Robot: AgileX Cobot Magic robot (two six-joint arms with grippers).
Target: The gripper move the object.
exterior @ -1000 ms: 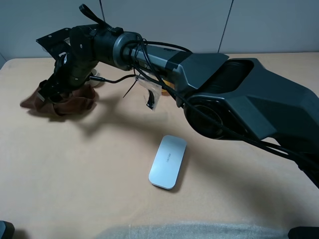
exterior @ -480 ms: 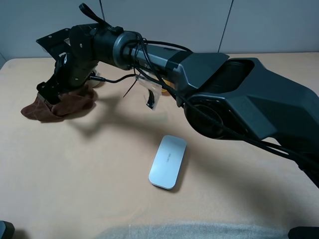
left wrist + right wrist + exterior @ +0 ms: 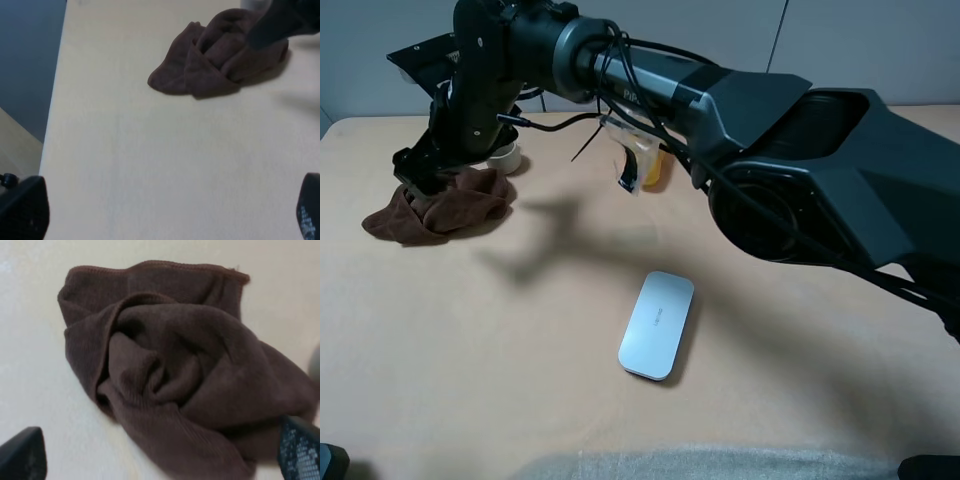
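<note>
A crumpled brown cloth (image 3: 438, 206) lies on the beige table at the far left. My right arm reaches across the table. Its gripper (image 3: 420, 172) hovers just above the cloth's back edge. In the right wrist view the gripper (image 3: 160, 455) is open, with the two fingertips (image 3: 20, 456) far apart and the cloth (image 3: 170, 385) lying loose below them. My left gripper (image 3: 165, 210) is open and empty over bare table. It looks at the cloth (image 3: 220, 55) from a distance, with the right arm's dark fingers over it.
A silver flat device (image 3: 658, 323) lies mid-table. A small white cup (image 3: 506, 157) stands behind the cloth. An orange object (image 3: 654, 166) and a plastic tag (image 3: 625, 185) sit under the right arm. Fuzzy grey-blue cloth lines the front edge.
My right gripper has risen from the cloth and let it go. The cloth was tugged a little and now lies loose on the table. The silver device has not moved.
</note>
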